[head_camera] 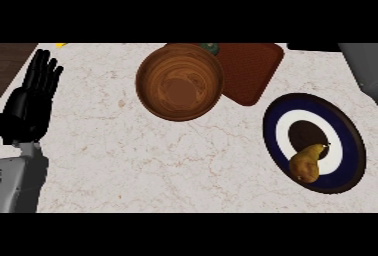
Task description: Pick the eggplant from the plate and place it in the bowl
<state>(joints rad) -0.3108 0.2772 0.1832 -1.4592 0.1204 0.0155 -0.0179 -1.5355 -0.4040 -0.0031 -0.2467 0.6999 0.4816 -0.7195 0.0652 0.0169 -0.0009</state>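
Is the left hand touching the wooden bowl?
Apart. The head view shows bare counter between the left hand, open at the left edge, and the wooden bowl.

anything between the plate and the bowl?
Head view: a corner of the brown mat juts between the bowl and plate; otherwise bare counter.

eggplant (307,164) on plate (347,132), bowl (179,82) left

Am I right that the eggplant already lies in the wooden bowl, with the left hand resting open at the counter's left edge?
Not quite: in the head view the eggplant lies on the plate, and the wooden bowl holds nothing. The left hand does rest open at the left edge.
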